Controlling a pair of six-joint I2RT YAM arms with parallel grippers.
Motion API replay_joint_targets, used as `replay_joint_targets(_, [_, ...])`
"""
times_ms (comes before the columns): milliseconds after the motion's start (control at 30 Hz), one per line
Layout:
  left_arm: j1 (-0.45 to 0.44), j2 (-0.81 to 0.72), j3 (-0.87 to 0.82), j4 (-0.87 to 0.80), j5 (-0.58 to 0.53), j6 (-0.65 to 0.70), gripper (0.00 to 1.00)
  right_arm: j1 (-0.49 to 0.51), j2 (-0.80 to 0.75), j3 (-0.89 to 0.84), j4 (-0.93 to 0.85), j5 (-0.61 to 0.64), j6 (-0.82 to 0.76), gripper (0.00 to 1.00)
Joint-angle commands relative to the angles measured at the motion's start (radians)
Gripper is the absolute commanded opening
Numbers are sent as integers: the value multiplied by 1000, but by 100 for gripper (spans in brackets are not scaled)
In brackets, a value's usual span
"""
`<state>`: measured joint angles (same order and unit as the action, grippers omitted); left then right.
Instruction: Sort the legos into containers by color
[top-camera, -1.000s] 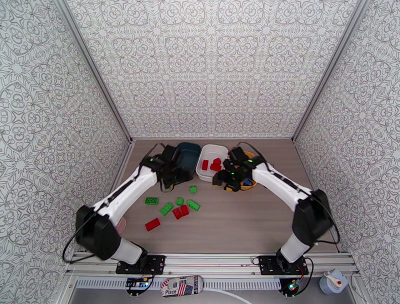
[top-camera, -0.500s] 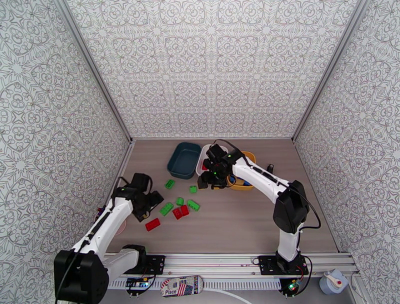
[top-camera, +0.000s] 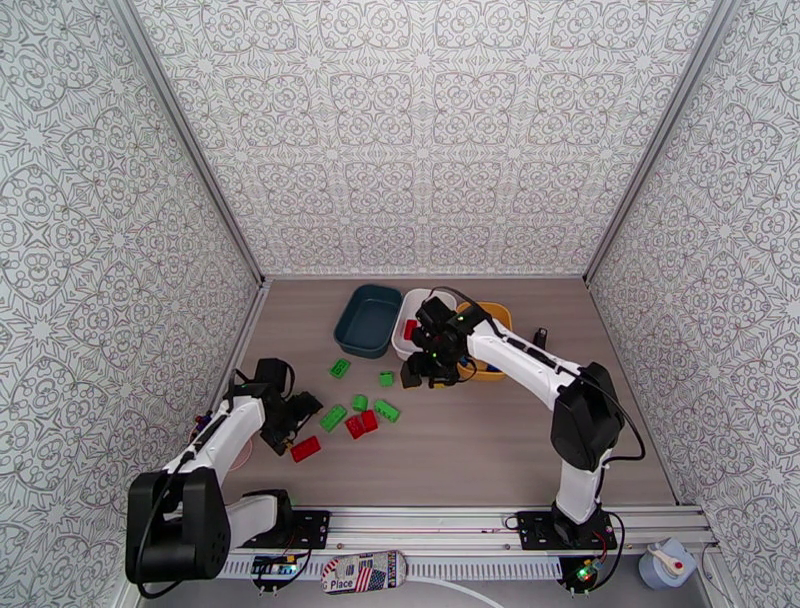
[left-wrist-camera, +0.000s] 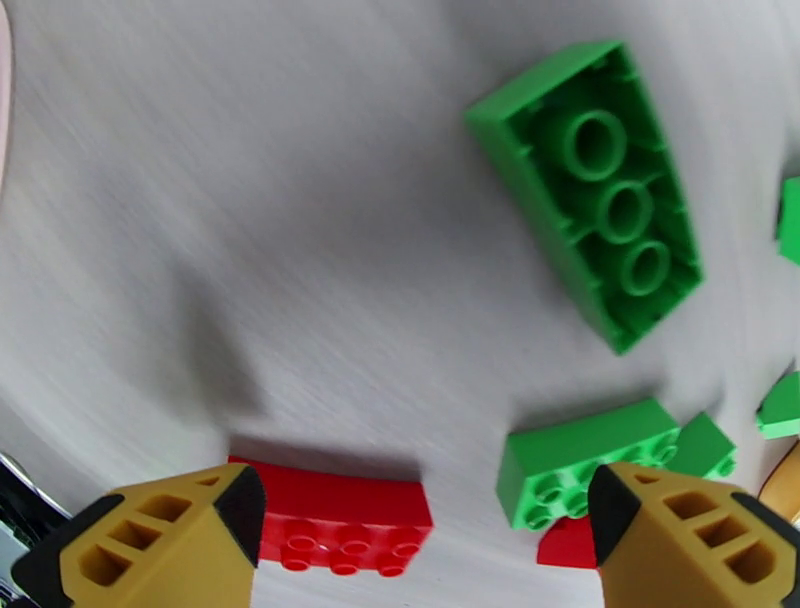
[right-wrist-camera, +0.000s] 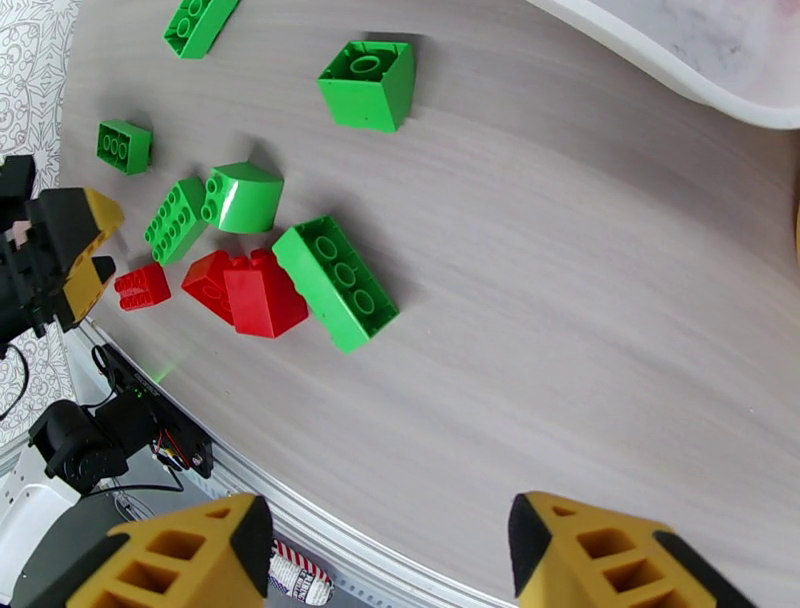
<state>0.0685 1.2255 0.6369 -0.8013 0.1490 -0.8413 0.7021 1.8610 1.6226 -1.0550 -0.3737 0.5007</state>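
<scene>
A sticker (top-camera: 363, 573) on the near rail reads "G Place". The left claw (left-wrist-camera: 420, 505), fingers apart, hovers over a small red studded plastic brick (left-wrist-camera: 335, 515) on the worktop (top-camera: 470, 450), having come back from the far dark teal plastic tub (top-camera: 368, 320). A green brick (top-camera: 333, 417) lies just right. Farther off, the right claw (right-wrist-camera: 385, 540), apart and empty, hangs near the white tub (top-camera: 430, 297) and the yellow tub (top-camera: 497, 316).

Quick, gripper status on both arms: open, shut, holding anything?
Left gripper: jaws open, holding nothing; a red lego lies close by, not gripped.
Right gripper: jaws open, holding nothing.
</scene>
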Motion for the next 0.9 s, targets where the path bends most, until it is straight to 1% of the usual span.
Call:
replay_joint_targets(0, [-3, -20, -19, 1, 43, 30, 91, -1, -34, -12, 16, 5, 13, 67])
replay_joint_targets(133, [-31, -127, -55, -53, 72, -9, 91, -3, -30, -9, 21, 9, 16, 67])
replay_joint_targets(200, [-44, -183, -100, -56, 116, -53, 91, -4, -26, -7, 26, 9, 20, 67])
replay_joint_targets(300, [-94, -259, -172, -35, 173, -133, 91, -7, -20, -7, 36, 3, 29, 67])
replay_joint_targets(433, [-180, -296, -188, -66, 165, -175, 90, -7, -13, -3, 45, -12, 34, 67])
replay_joint_targets(533, [-225, -284, -151, -146, 107, -155, 89, -8, -12, -3, 46, -15, 36, 67])
replay_joint_targets(633, [-259, -248, -106, -193, 46, -115, 83, -7, -12, -5, 47, -14, 38, 67])
replay_joint_targets(733, [-326, -176, -54, -232, -12, -81, 83, -8, -16, -10, 49, -13, 38, 67])
replay_joint_targets(867, [-411, -81, -23, -240, -43, -65, 82, -7, -33, -28, 56, -5, 42, 67])
